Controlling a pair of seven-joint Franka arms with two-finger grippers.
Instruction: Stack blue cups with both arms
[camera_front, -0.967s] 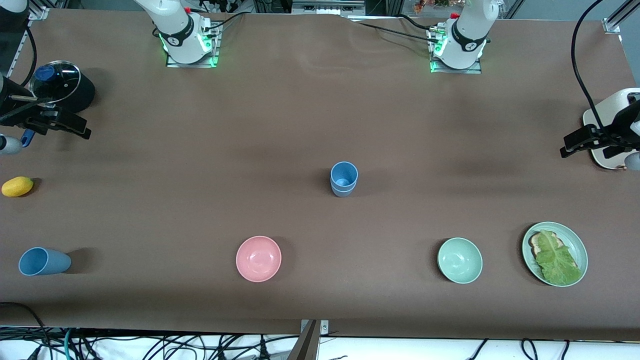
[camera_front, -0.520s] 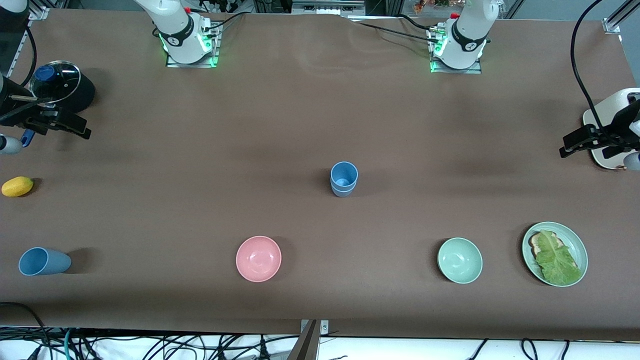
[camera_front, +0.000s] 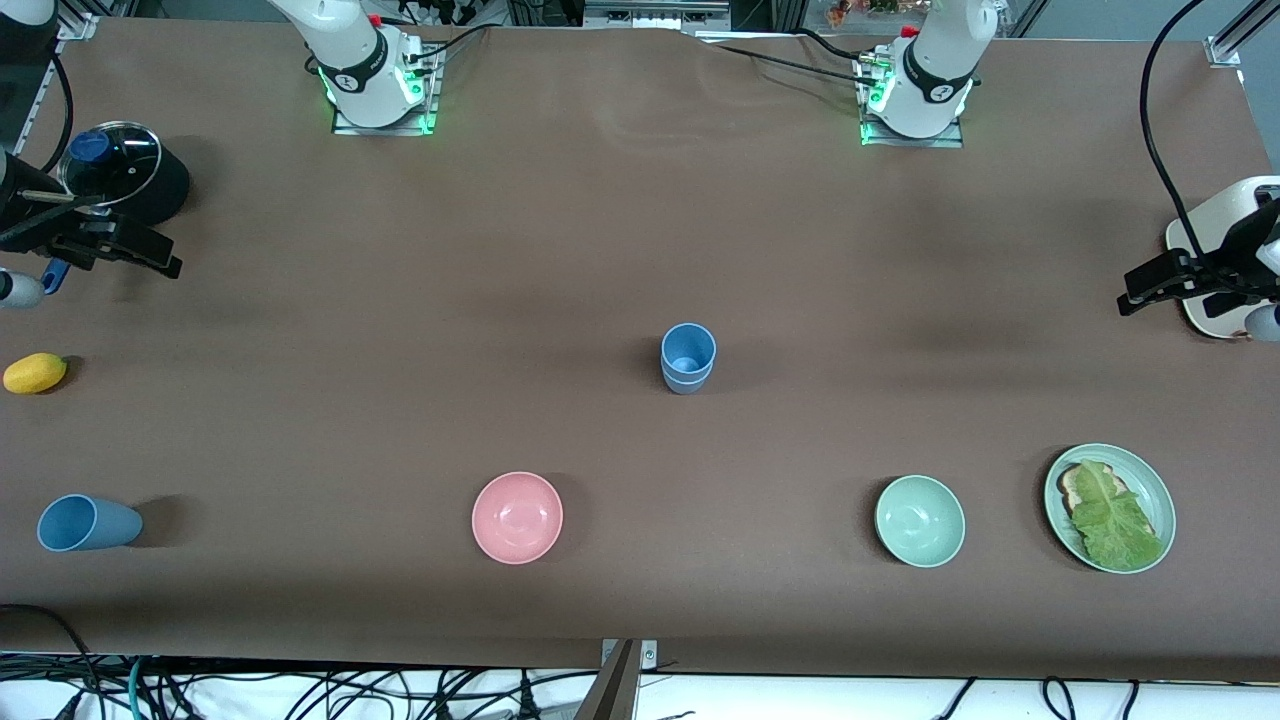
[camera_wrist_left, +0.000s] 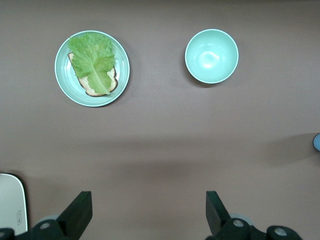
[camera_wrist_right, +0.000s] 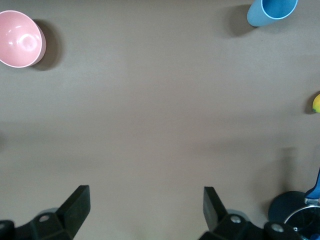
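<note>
Two blue cups (camera_front: 688, 358) are sitting nested mid-table, apparently stacked, while the left gripper (camera_wrist_left: 149, 212) and right gripper (camera_wrist_right: 146, 210) are hovering wide open, empty, at the table's ends.

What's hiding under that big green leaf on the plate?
A slice of toast peeks out beneath the lettuce leaf on the green plate. Most of the toast is covered.
</note>
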